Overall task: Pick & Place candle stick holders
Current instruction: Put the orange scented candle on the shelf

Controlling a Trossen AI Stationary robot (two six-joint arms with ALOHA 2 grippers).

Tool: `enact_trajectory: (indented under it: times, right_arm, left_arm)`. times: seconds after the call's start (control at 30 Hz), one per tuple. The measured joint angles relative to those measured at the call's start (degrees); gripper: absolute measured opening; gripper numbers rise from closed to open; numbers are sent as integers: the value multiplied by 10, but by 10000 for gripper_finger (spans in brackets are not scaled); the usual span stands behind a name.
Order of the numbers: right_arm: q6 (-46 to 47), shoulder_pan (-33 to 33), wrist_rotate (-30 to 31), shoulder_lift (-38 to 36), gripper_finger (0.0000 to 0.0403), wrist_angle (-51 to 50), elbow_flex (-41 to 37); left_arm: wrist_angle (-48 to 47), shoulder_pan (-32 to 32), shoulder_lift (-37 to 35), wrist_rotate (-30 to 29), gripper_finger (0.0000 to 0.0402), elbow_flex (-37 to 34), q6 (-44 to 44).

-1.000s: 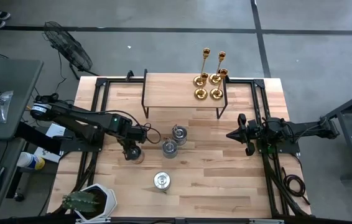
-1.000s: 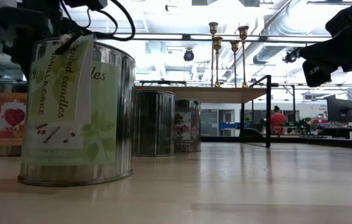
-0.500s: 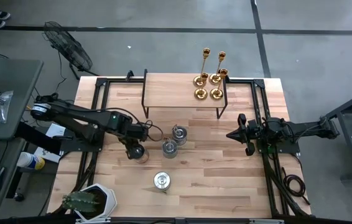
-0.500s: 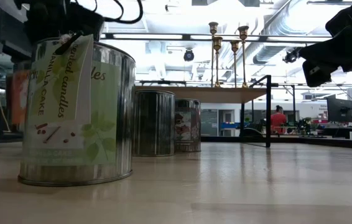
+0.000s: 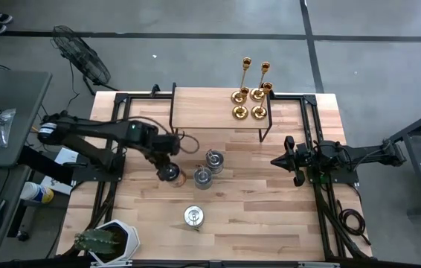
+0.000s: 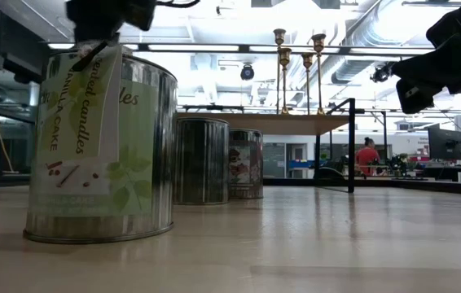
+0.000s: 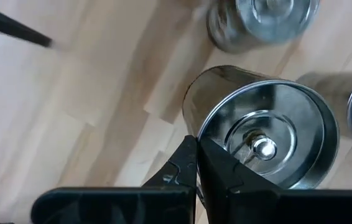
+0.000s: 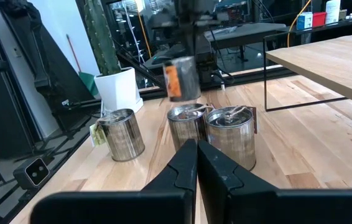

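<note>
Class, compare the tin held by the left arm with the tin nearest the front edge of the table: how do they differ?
The held tin hangs clear of the table in the left gripper; the front tin stands on the wood alone. The held tin has an orange label, the front tin a green one. Both are round shiny metal.

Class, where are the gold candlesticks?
High view: the gold candlesticks cluster at the raised wooden shelf's far right corner, beyond the tin candle holders.

obstacles: two tins [image 5: 208,170] mid-table, shelf frame [image 5: 175,119] behind | free: bare table [image 5: 262,201] near side
</note>
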Motion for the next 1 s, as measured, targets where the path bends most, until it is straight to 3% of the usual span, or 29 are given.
enact_trajectory:
  times: [0.5, 1.0]
  right_arm:
    - [0, 0, 0, 0, 4, 3, 0]
    - [0, 0, 0, 0, 4, 4, 0]
  left_arm:
    - [-103, 127, 104, -45, 0, 246, 128]
    - [-150, 239, 205, -108, 0, 426, 197]
